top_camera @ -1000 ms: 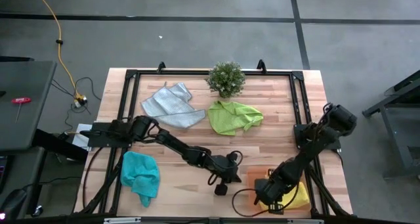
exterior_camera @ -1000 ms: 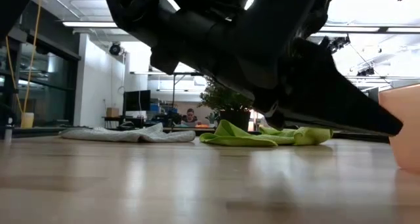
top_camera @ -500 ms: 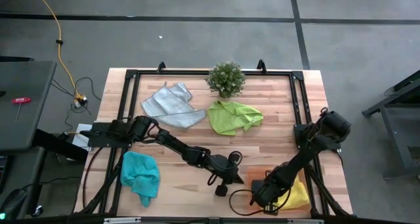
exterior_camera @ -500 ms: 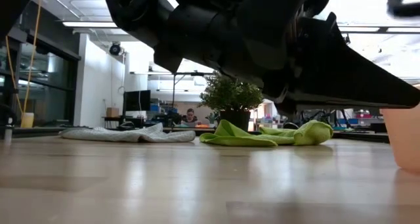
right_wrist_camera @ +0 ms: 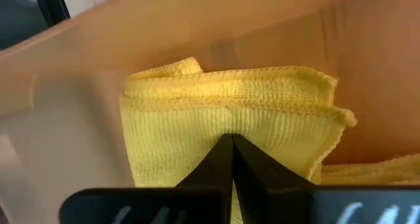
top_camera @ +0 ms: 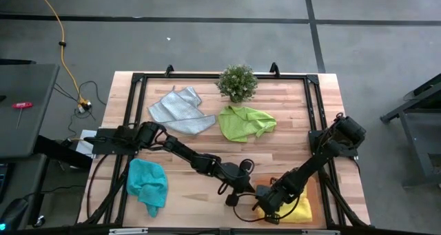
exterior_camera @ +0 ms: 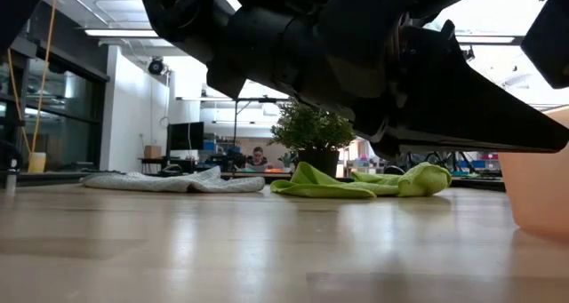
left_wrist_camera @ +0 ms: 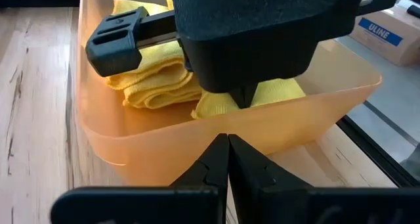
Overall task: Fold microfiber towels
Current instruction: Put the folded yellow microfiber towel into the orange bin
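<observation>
Overhead, the right tool (top_camera: 265, 200) sits low over the orange tray (top_camera: 311, 193) at the near right of the surface (top_camera: 289, 149), fingers pressed together and tip resting on the folded yellow towels (top_camera: 303, 209) stored there, probably tamping them flat. The left tool (top_camera: 233, 193), also pressed together, waits just beside the tray's left wall. Still unfolded: grey towel (top_camera: 179, 111), lime green towel (top_camera: 244, 122) by the plant (top_camera: 238, 82), teal towel (top_camera: 147, 183) near left. Low view: grey and green cloths lie rumpled far off; arm bodies block the rest. Left wrist view: yellow stack inside the tray, right tool's tip down on it. Right wrist view: closed fingertips meet a towel's folded edge; no pinch visible.
</observation>
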`<state>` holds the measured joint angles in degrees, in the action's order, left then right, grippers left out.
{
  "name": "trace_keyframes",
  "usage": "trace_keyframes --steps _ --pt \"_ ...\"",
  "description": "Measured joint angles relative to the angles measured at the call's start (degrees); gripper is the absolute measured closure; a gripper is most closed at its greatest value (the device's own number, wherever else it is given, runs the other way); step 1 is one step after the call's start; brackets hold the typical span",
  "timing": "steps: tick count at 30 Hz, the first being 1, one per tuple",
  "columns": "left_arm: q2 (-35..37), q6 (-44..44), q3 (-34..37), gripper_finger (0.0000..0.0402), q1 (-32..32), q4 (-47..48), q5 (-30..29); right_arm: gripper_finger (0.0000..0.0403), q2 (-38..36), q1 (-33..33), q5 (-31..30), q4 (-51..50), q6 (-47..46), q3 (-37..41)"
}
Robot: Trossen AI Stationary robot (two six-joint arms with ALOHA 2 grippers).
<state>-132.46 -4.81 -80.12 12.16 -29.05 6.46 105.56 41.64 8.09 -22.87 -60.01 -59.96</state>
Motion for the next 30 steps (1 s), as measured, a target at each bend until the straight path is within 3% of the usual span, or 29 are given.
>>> trace_keyframes --steps 17,25,30 --pt "0.00 0.04 0.00 0.0401 -0.13 0.98 -0.02 0.0403 -0.37 4.88 4.14 -2.46 -4.43 0.04" --pt "0.00 0.06 0.00 0.0401 -0.14 1.00 -0.06 0.0403 -3.02 4.90 5.04 -11.75 -4.41 0.04" --pt "0.00 0.04 0.00 0.0401 -0.20 1.00 -0.24 0.0403 -4.15 4.92 5.43 -12.27 -4.21 0.04"
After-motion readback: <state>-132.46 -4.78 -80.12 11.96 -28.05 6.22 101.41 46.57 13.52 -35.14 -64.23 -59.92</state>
